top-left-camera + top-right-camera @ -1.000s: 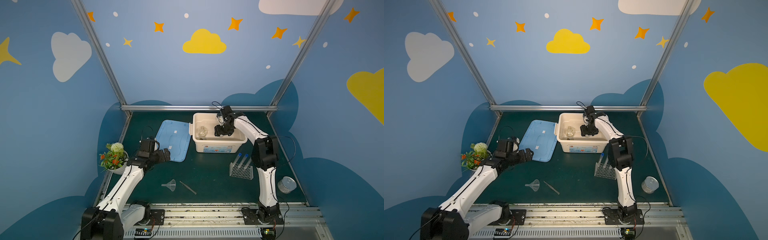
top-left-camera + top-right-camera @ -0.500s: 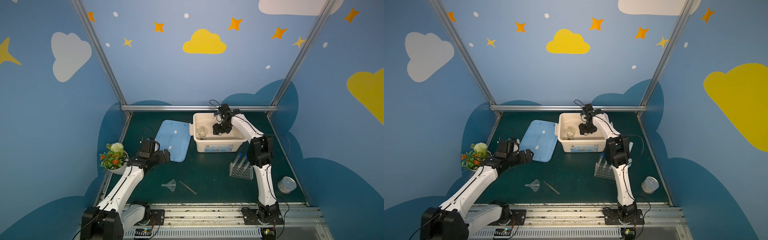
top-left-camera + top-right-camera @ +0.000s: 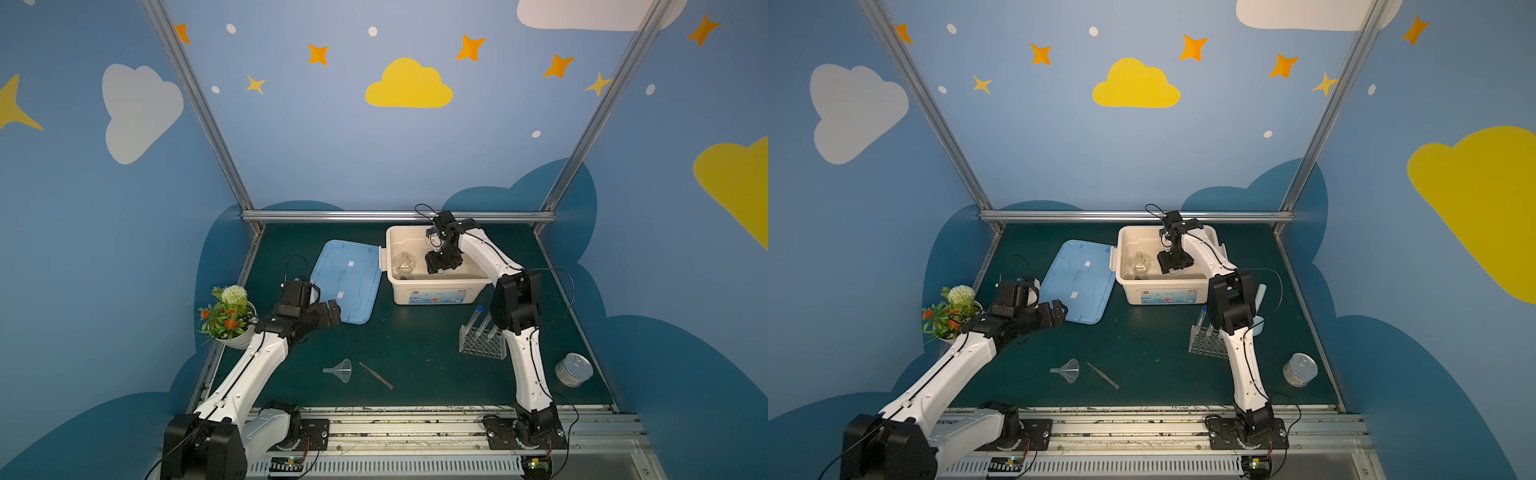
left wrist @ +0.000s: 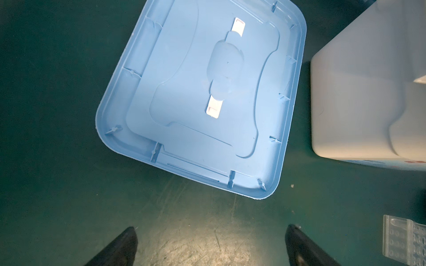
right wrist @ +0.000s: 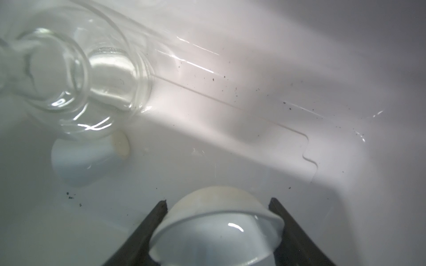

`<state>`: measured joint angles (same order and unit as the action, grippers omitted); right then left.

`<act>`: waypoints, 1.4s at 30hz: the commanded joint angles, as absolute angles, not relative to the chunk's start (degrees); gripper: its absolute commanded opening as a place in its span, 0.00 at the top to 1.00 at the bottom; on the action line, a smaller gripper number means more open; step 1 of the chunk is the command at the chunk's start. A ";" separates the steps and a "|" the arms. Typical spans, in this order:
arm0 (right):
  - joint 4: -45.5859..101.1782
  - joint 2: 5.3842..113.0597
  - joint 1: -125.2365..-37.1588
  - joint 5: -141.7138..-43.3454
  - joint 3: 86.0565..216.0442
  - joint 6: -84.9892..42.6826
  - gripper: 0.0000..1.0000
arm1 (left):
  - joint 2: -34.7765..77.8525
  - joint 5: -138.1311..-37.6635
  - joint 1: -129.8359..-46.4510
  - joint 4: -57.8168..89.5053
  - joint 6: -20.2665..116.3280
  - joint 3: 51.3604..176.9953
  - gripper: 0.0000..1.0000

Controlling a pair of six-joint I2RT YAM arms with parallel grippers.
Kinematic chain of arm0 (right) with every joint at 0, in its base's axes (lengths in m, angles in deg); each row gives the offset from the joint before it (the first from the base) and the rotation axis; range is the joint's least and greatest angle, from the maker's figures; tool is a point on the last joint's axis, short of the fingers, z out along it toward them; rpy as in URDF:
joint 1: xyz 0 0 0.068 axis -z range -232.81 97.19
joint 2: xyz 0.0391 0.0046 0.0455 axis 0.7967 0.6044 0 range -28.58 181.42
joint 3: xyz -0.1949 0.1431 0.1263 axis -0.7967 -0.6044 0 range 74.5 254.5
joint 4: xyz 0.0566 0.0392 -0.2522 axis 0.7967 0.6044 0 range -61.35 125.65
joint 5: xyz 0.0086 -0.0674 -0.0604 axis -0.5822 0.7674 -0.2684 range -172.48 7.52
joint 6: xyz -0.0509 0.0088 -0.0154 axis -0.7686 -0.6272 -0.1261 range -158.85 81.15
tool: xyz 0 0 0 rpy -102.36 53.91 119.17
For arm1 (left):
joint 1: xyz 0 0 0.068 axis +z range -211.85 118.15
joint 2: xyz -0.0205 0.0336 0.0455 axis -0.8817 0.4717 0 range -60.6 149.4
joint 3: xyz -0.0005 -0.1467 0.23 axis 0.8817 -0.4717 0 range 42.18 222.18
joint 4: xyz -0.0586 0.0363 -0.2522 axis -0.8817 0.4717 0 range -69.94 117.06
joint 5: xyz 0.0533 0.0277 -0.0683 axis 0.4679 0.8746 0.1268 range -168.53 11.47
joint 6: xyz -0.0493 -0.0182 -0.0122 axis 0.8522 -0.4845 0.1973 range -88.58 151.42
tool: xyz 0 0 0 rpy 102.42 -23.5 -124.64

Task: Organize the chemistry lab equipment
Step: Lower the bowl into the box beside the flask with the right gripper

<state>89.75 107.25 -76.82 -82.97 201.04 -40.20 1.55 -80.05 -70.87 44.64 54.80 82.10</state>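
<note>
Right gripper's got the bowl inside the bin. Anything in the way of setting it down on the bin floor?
Nothing visible does. The bin floor around the bowl in the right gripper is bare; the flask and pestle lie off to one side, apart from it.

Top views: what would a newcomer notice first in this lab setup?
The right gripper reaches into the cream storage bin, clamping a white bowl beside a glass flask. The bin's blue lid lies upside down left of it, the open left gripper hovering nearby.
</note>
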 commanded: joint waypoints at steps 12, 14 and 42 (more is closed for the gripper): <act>95.71 111.17 -77.60 -82.28 205.54 -39.50 0.52 | 0.81 -79.94 -71.17 44.94 54.40 81.46 0.00; 95.70 111.17 -77.69 -82.34 205.54 -39.50 0.50 | 0.68 -79.86 -71.26 45.04 54.39 81.38 0.00; 96.23 112.00 -77.51 -83.03 205.28 -38.78 0.34 | -0.05 -79.67 -71.59 45.37 54.50 81.37 0.00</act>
